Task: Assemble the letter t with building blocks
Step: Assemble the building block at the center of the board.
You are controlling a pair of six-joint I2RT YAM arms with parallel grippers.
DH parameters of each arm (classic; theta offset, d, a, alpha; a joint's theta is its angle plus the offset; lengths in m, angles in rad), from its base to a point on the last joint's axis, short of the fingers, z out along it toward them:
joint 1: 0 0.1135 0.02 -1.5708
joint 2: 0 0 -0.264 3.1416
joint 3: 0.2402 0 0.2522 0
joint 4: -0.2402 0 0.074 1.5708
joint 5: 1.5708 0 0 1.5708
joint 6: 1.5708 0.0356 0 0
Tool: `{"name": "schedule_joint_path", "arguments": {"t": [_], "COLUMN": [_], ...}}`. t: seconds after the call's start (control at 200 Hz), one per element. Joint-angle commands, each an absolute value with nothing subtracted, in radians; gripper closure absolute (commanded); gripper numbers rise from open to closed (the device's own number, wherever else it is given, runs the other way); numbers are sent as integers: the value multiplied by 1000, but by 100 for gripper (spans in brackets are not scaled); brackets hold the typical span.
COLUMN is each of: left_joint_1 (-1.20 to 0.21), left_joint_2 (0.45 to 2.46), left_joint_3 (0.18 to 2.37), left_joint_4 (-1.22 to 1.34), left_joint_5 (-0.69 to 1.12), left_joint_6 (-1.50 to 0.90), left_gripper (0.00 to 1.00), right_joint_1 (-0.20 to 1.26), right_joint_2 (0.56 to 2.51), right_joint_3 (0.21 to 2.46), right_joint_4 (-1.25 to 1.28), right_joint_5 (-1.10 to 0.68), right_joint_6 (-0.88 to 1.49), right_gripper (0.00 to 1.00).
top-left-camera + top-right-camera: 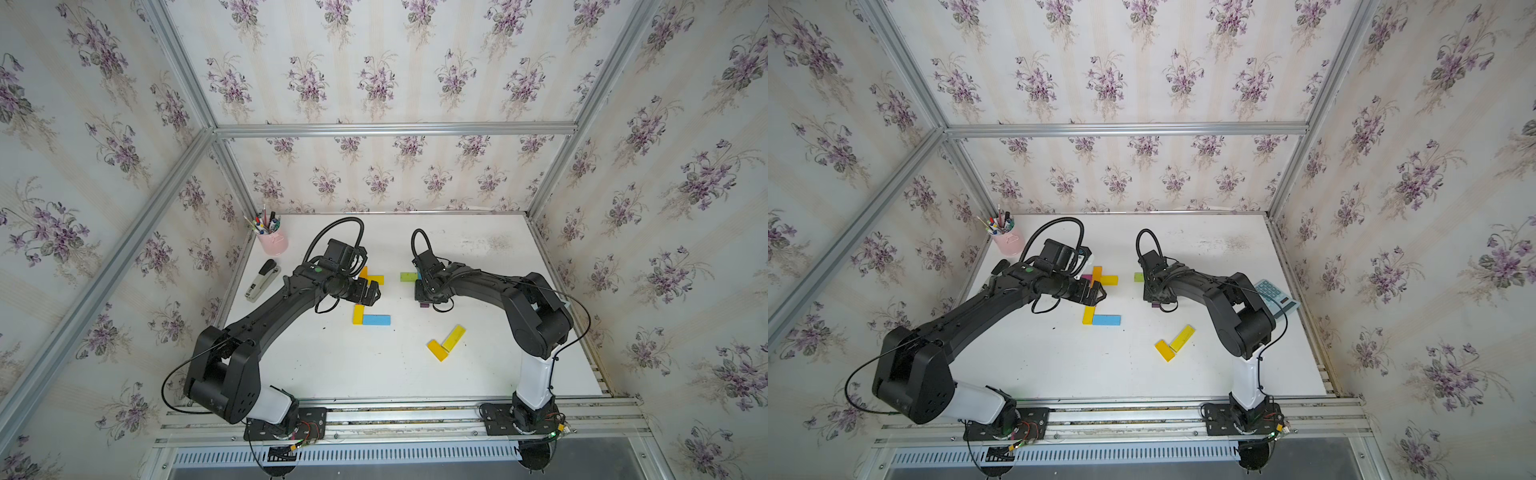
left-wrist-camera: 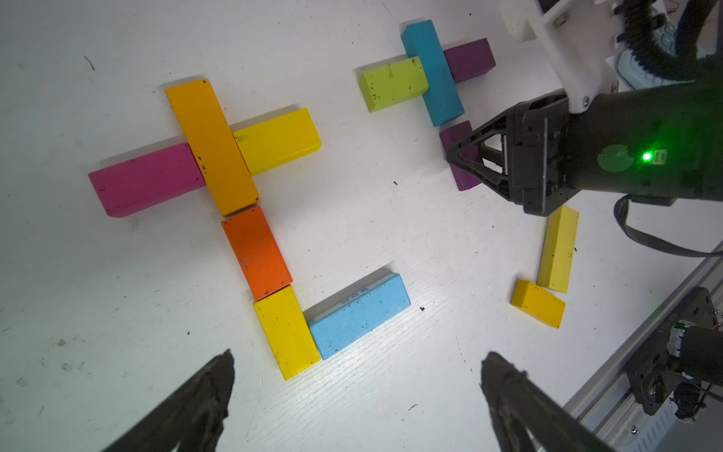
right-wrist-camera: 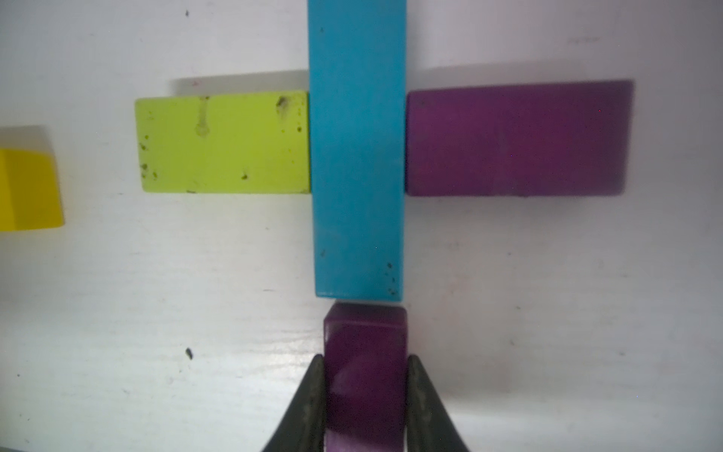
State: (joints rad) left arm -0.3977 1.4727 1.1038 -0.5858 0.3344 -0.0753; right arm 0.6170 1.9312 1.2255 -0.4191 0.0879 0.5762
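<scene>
Two top views: you see your left gripper (image 1: 372,289) hanging over the orange-and-yellow blocks, jaws spread wide; your right gripper (image 1: 424,297) points down at the white table (image 1: 478,374).
Left wrist: you get six blocks touching in a t shape, from the amber block (image 2: 211,144) down to the light blue block (image 2: 360,315); two yellow blocks (image 2: 557,248) lie apart.
Right wrist: your fingers (image 3: 313,391) pinch a purple block (image 3: 365,336), end-on to the teal block (image 3: 357,156), which has the lime block (image 3: 225,143) and a second purple block (image 3: 516,139) against its sides.
</scene>
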Motion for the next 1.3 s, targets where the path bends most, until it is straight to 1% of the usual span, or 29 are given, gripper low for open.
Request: {"name": "schedule_joint_path", "arguments": {"t": [0.0,0.595,0.914,1.294], "left_joint_1": [-397,-397,-397,-397], "left_joint_2": [1477,1496,1500,1500], "left_joint_3": [1107,1111,1111,1111], "left_joint_4": [-578,-572,-571,-572], "left_joint_5": [341,353,353,382], "left_joint_6": [-72,-73,-72,-69], "left_gripper": [0,0,0,0], "right_joint_1": [615,605,605,605], "right_joint_2": [1943,1948,1961,1953], "right_joint_3": [1227,1226,1232,1230], "right_joint_4": [-425,-426,-443,-459], "right_joint_5": [91,94,94,103], "right_joint_6": [572,570,569,565], "right_gripper": [81,81,70,62]}}
